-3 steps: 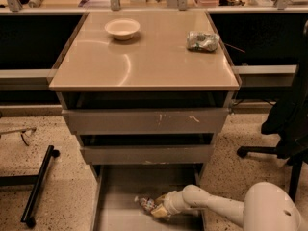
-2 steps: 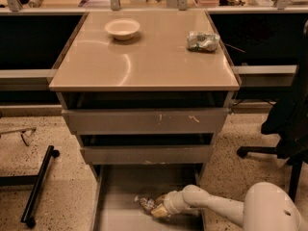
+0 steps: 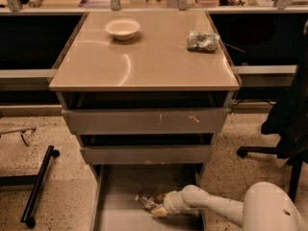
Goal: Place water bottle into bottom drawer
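Probably light, crushable: water bottle (image 3: 147,201) midway between bottom drawer (image 3: 120,189) side edges; gripper (image 3: 160,204) at it, grip untellable; hold mid-body.

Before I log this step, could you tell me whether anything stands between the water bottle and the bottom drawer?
Nothing visible does. The water bottle is already inside the open bottom drawer, at the gripper. The two upper drawers sit further back and do not cover it.
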{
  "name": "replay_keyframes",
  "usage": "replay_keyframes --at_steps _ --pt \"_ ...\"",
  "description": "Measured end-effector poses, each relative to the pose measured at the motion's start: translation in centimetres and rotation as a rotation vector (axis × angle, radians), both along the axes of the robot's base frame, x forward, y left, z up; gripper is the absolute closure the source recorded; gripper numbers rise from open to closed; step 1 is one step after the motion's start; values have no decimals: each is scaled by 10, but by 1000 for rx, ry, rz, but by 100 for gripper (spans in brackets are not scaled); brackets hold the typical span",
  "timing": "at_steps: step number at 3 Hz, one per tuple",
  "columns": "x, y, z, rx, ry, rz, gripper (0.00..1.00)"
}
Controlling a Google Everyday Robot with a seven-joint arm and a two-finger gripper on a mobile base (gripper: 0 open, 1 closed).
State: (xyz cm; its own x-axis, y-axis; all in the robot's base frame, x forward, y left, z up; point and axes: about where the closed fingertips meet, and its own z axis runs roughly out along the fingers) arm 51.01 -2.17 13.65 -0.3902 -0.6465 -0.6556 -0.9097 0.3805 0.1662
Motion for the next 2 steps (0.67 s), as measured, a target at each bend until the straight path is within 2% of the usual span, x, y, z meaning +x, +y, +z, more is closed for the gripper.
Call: replay_keyframes --at_steps 1,2 --pt "0 0 0 0 0 0 0" --pt "0 0 0 0 0 0 0"
